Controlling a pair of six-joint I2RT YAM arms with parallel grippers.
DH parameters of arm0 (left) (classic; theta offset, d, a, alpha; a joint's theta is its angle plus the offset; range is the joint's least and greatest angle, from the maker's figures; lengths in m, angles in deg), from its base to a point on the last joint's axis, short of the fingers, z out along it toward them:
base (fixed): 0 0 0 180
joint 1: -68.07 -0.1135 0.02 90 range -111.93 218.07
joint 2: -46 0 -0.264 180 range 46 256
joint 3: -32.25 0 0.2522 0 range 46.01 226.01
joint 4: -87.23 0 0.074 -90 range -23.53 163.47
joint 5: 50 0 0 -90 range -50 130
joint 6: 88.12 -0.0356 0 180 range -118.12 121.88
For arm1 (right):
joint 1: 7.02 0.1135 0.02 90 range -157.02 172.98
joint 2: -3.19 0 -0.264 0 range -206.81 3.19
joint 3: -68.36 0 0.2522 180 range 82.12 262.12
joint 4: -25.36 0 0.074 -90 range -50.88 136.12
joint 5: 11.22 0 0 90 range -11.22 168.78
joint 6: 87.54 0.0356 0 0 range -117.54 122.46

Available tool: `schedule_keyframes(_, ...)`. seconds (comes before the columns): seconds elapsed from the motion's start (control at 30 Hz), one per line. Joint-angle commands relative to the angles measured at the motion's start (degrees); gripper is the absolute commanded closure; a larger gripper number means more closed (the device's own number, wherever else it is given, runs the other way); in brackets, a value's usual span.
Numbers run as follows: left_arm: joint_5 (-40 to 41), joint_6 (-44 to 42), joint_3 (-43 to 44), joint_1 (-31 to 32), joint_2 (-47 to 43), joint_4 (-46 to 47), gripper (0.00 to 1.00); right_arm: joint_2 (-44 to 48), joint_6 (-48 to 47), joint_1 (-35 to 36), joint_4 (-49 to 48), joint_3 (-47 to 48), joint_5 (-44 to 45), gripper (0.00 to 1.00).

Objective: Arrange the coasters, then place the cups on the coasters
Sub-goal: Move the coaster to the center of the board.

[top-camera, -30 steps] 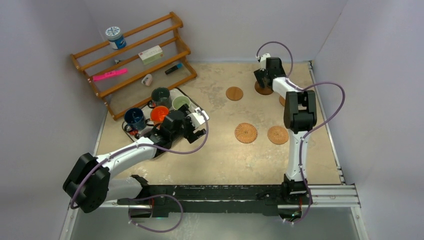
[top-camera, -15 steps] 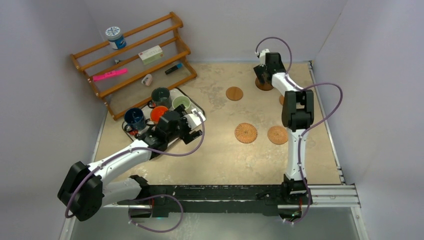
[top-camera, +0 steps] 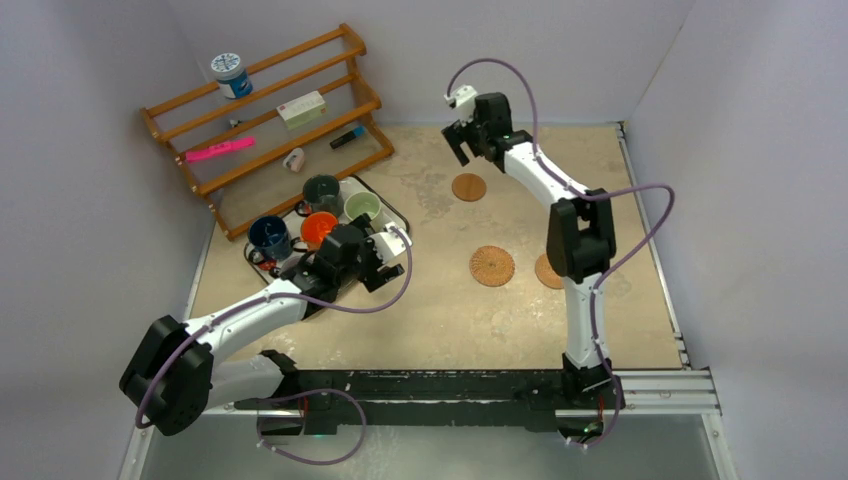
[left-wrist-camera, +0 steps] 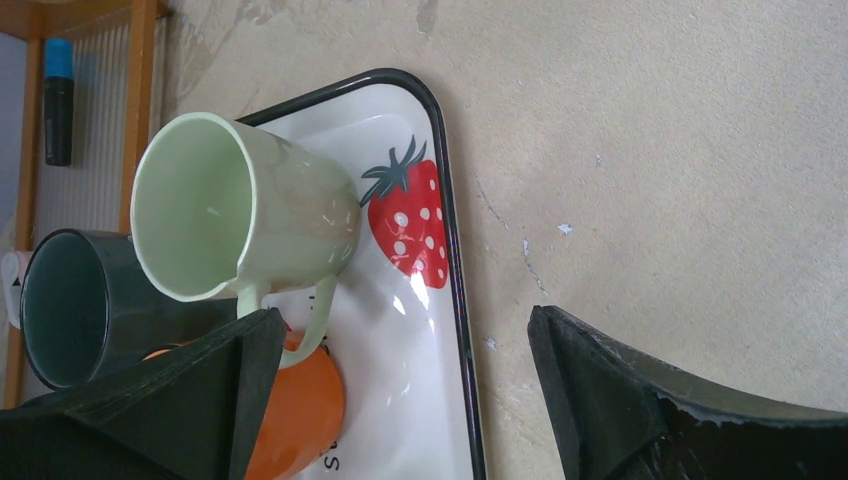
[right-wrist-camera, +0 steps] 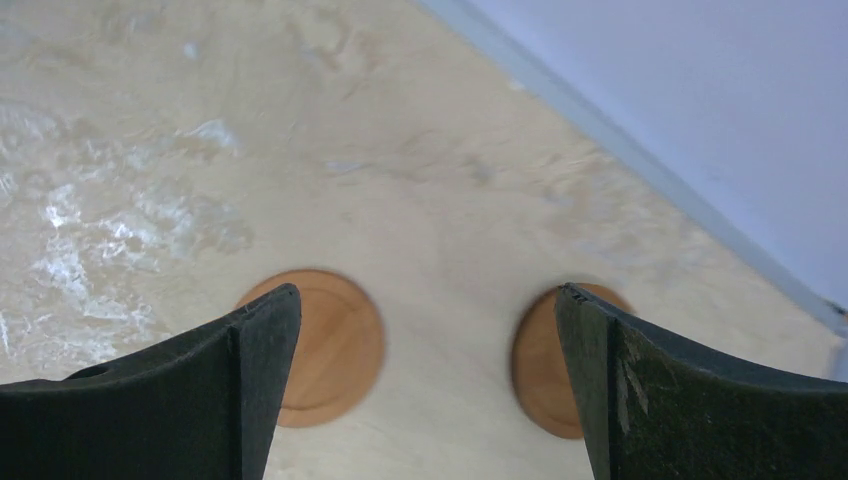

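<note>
Now | coasters: thin round brown discs, two woven | left fingers, right fingers: wide, empty

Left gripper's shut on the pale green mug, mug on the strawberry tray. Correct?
Not quite. The left gripper is open, its jaws spread and gripping nothing; the left wrist view shows it. The pale green mug does stand on the strawberry tray.
</note>
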Motion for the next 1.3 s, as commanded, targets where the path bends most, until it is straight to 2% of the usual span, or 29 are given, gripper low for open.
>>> schedule_keyframes(0.0, 0.32, -0.86, -1.06, -0.28, -0.53, 2.84, 0.0, -5.85, 3.57, -0.89, 4.63, 3.23, -0.81, 0.01)
schedule_keyframes(0.43, -0.57, -1.01, -1.71, -0.32, 0.61, 3.94, 0.0, -6.99, 1.36, -0.33, 5.78, -2.63, -1.39, 0.01)
schedule_keyframes(0.87, -1.68, -1.0, -2.07, -0.32, 0.67, 4.21, 0.0, 1.46, -2.35, -0.17, 6.65, -16.2, -2.77, 0.01)
schedule_keyframes(1.13, -1.86, -1.07, -2.12, -0.32, 0.48, 4.11, 0.0, 1.6, -3.04, 0.07, 7.63, -16.86, -5.09, 0.01)
schedule_keyframes(1.27, -1.95, -1.1, -2.3, -0.32, 0.5, 4.43, 0.0, 3.02, -2.74, 0.18, 5.31, -17.07, -3.34, 0.01)
